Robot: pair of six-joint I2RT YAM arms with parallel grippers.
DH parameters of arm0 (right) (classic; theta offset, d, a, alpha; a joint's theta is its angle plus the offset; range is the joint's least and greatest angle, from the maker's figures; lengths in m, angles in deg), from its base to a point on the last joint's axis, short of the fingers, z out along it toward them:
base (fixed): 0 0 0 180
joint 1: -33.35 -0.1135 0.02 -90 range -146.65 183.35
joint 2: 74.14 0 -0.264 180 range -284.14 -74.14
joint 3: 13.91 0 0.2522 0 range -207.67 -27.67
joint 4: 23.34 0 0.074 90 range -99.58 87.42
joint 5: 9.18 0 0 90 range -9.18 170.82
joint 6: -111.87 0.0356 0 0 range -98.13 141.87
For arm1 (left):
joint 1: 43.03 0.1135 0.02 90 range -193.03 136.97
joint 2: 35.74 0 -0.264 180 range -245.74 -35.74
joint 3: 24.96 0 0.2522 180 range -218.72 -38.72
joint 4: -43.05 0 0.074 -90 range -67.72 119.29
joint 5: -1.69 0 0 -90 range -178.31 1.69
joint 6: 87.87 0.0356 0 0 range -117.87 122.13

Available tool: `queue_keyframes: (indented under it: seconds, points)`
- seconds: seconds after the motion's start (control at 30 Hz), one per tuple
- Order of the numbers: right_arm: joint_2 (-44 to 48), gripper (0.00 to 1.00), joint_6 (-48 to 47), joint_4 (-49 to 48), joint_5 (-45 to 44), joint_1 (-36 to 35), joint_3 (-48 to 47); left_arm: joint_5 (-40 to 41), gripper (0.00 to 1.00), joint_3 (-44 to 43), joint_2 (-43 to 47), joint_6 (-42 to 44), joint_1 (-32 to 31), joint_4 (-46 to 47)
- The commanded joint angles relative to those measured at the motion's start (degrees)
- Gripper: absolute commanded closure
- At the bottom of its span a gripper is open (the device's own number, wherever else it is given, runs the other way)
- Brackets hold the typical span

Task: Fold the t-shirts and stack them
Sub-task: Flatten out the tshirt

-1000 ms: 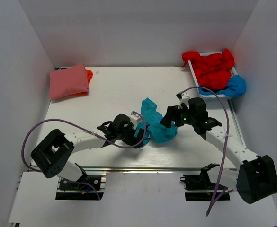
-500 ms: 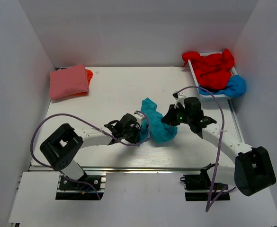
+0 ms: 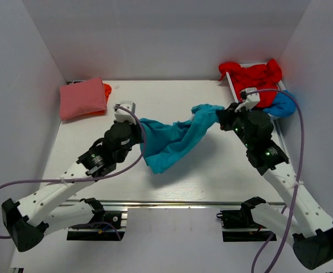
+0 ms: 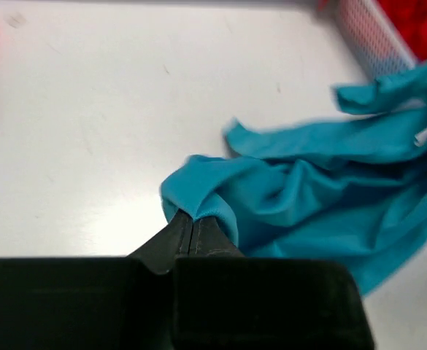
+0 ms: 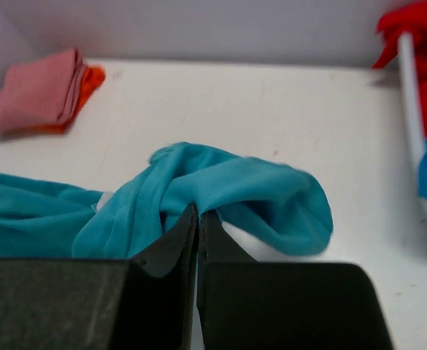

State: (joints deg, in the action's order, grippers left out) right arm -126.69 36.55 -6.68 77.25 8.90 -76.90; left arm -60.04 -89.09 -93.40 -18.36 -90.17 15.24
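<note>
LIGHT: bright, even, overhead | SHADOWS: soft, on table (image 3: 172,99) | GLARE: you've got a hot patch on table, L wrist cam | BLUR: teal t-shirt (image 4: 322,182) smeared rt side; R wrist bkgd soft, pink t-shirt (image 5: 34,91) fuzzy

The white table (image 3: 155,96) carries two groups of things, both at its far end. Beyond the left gripper (image 3: 139,126) and well off to its left, an orange t-shirt (image 3: 106,90) lies flat on the tabletop, with a folded pink t-shirt (image 3: 82,98) on it covering most of it. Just beyond the right gripper (image 3: 221,115), to its right, a white tray (image 3: 233,86) sits at the table's corner, heaped with a red t-shirt (image 3: 254,77) and a bright blue t-shirt (image 3: 280,103). Between the two grippers a teal t-shirt (image 3: 172,142) hangs. Its lowest fold sags toward the tabletop nearer the left gripper, and whether it touches cannot be told.
</note>
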Motion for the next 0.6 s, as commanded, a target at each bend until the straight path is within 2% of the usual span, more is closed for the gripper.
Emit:
queue_keyframes:
  seconds: [0.0,0.07,0.1,0.23,0.33,0.47,0.57]
  points:
    - [3.06,1.00,-4.56,-0.71,-9.84,0.10,-6.29,12.41,1.00,-5.77,4.05,1.24,0.20,-5.89]
    - [3.60,1.00,-6.23,0.61,-12.50,0.10,-8.06,17.66,1.00,-7.89,5.37,1.24,0.20,-8.44]
    - [4.38,1.00,-6.41,0.88,-17.99,0.10,-10.07,19.43,1.00,-8.77,6.85,0.29,0.20,-9.85]
    - [7.81,1.00,-8.08,0.71,-28.83,0.01,-11.41,28.92,1.00,-12.02,11.68,-0.87,0.20,-14.95]
    - [11.15,1.00,-10.54,-0.78,-32.36,0.10,-11.76,33.32,1.00,-13.78,15.55,-1.48,0.20,-17.94]
    - [14.93,1.00,-12.48,-0.35,-33.17,-0.07,-13.61,35.45,1.00,-16.60,19.60,-1.48,0.20,-20.32]
    - [17.13,1.00,-12.92,0.70,-28.96,-0.07,-15.71,35.45,1.00,-18.71,21.80,-0.87,0.20,-19.45]
